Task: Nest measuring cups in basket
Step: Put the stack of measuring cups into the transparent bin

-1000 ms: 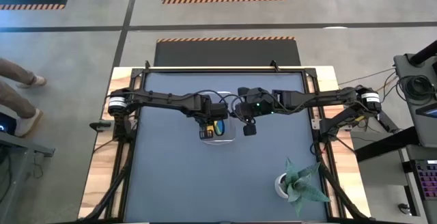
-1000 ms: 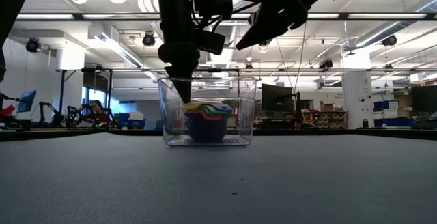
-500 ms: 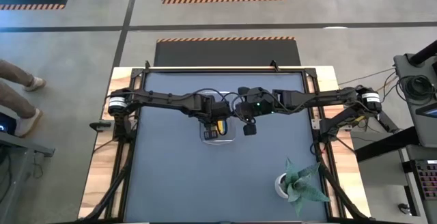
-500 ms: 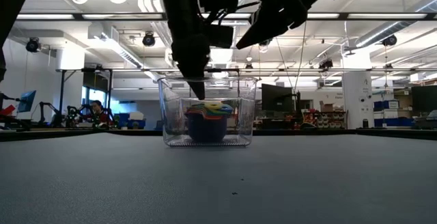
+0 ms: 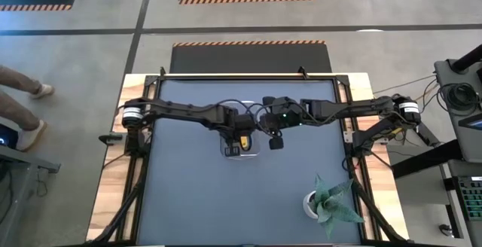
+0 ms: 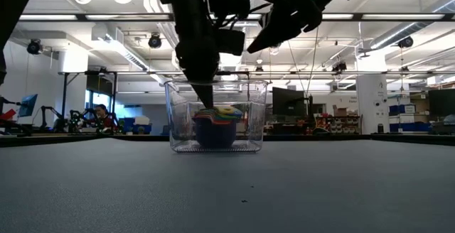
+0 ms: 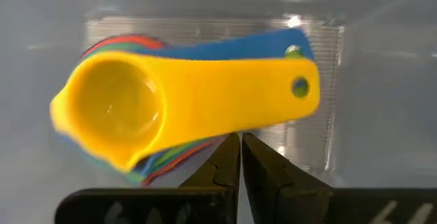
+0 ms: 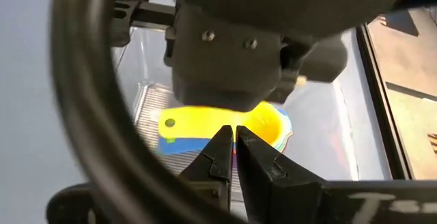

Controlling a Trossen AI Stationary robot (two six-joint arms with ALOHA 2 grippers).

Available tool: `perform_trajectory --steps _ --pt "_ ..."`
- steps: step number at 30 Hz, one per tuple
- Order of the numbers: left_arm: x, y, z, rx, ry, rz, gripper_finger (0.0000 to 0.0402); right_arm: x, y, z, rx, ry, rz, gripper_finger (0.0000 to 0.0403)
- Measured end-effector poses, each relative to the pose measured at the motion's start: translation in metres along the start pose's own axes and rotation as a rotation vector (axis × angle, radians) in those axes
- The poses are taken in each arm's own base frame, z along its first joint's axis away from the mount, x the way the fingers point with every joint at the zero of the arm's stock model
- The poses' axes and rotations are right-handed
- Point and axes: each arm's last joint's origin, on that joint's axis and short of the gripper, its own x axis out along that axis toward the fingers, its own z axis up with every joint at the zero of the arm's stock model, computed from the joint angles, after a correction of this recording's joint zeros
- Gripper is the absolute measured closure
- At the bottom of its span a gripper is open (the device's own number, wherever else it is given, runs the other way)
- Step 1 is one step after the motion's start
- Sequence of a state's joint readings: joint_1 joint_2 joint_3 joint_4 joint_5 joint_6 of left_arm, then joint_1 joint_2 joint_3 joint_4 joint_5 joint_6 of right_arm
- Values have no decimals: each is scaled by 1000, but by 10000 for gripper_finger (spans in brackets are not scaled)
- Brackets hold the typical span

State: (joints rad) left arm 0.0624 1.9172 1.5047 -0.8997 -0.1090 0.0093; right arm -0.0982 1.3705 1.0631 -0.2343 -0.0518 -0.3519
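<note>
The clear basket [image 6: 178, 126] stands mid-table [image 5: 258, 154]. Inside it the measuring cups [image 6: 217, 119] sit nested in one stack, blue at the bottom and the yellow cup [image 7: 123, 111] on top, its handle [image 7: 273, 94] lying over the blue one. My left gripper [image 7: 240, 142] is shut and reaches down into the basket [image 6: 204, 101], tips beside the yellow handle's edge. My right gripper [image 8: 235, 134] is shut and hangs above the basket's right side [image 6: 250, 48], clear of it [image 5: 276, 143]. The left wrist hides most of the stack from above. My left gripper points down into the basket with its shut tips at the long edge of the yellow cup's handle [image 7: 235, 130]. I cannot tell whether they touch it.
A white pot with a green plant [image 5: 325, 202] stands near the table's right near corner. The dark mat [image 5: 188, 194] lies bare around the basket. People and benches show in the room behind.
My left gripper has moved toward the table's right, from the basket's left wall to over the stack of cups, staying shut and low inside the basket. My right arm has kept still.
</note>
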Motion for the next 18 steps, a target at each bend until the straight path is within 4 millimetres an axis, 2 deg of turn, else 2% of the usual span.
perform_trajectory --steps 5,18 --pt "8 -2 2 15 -2 -21 402 0 0 -1 0 7 3 394" --pt "4 -2 1 10 10 -21 402 0 0 0 4 0 0 394"
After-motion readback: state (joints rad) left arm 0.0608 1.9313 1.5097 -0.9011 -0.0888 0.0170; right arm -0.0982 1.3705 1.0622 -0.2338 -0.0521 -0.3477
